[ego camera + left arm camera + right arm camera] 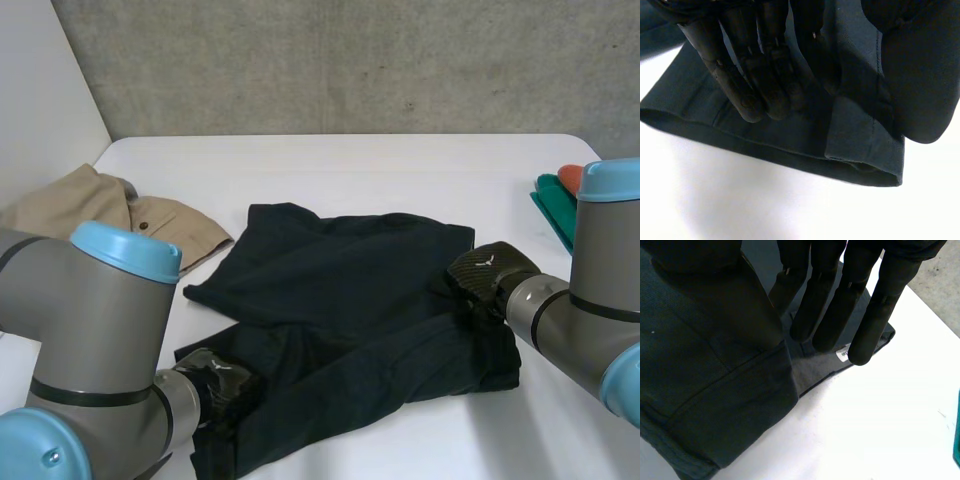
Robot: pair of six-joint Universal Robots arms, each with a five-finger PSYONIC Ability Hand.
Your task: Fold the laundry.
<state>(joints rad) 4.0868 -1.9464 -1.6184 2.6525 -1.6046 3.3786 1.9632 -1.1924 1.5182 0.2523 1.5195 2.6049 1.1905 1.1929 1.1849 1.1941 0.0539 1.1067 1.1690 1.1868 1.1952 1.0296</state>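
Nearest the robot, the left hand (215, 385) sits on the near left corner of the dark garment (340, 300), which lies rumpled and partly doubled over in the middle of the white table (350, 165). The garment's long axis runs across the table, from that corner toward the right hand (490, 272), which rests on the right edge a little farther back. Each hand thus covers one end of the axis, with the cloth between them, so neither arm needs to reach. A fold across this axis probably calls for carrying one end toward the other, and the left hand, at the loose near corner, appears better placed to start. The head view gives the whole outline and both ends at once; the wrist views add finer detail. In the left wrist view, the left hand (770, 60) has straight fingers side by side, tips laid on the garment (690, 100) just inside a stitched hem (790, 152), where a second layer overlaps. The thumb stands apart and no pinch is evident. In the right wrist view, the right hand (825, 300) likewise holds straight, close-set fingers over the garment (715, 405), tips beside a small white tag (842, 355) at a corner, with bare table (880, 430) beyond. Farther back, a beige garment (100, 210) lies at the far left and a green item (553, 208) at the right edge, the beige one close beside the dark garment, the green one apart from the work.
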